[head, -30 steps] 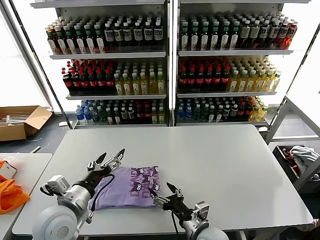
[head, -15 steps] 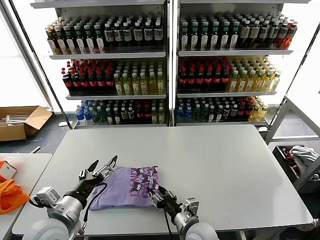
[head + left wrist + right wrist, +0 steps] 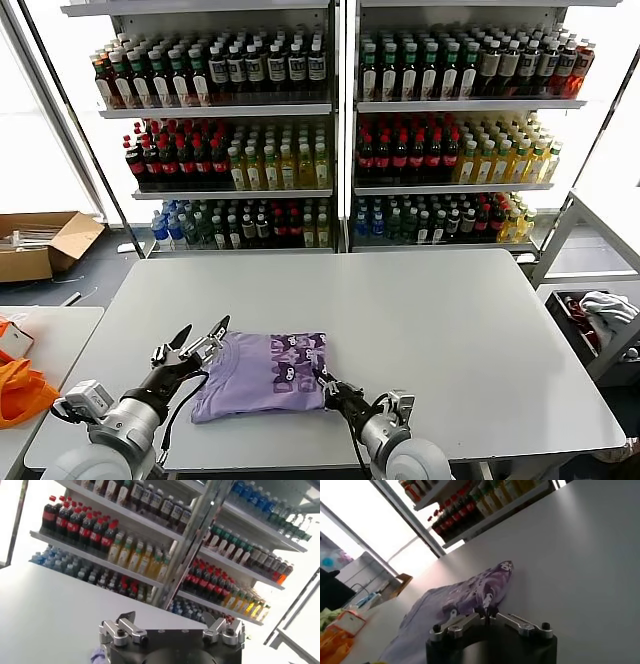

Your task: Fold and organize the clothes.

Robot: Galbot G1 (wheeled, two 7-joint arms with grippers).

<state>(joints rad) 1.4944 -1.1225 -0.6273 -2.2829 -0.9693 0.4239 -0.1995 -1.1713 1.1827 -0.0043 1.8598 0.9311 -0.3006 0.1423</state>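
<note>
Lilac T-shirt [image 3: 265, 372] lay folded into a rough rectangle on the near-left part of the grey table [image 3: 450, 340], plain side to the left, dark purple printed graphic along its right portion. In the right wrist view the same shirt [image 3: 455, 602] sat bunched just ahead of the fingers, print uppermost.

Right gripper [image 3: 325, 383] was low at the shirt's near-right corner, fingers drawn together and pinching the fabric edge; the wrist view showed both tips [image 3: 486, 611] meeting on the cloth.

Left gripper [image 3: 198, 340] hovered at the shirt's left edge, raised off the table, fingers spread wide with nothing between them. Left wrist view agreed: the two fingers [image 3: 172, 625] stood well apart, pointed toward the shelves.

Behind the table stood shelving [image 3: 340, 120] stocked with bottled drinks. A cardboard box [image 3: 45, 245] sat on the floor at far left; orange fabric [image 3: 20, 390] lay on a side table there.
</note>
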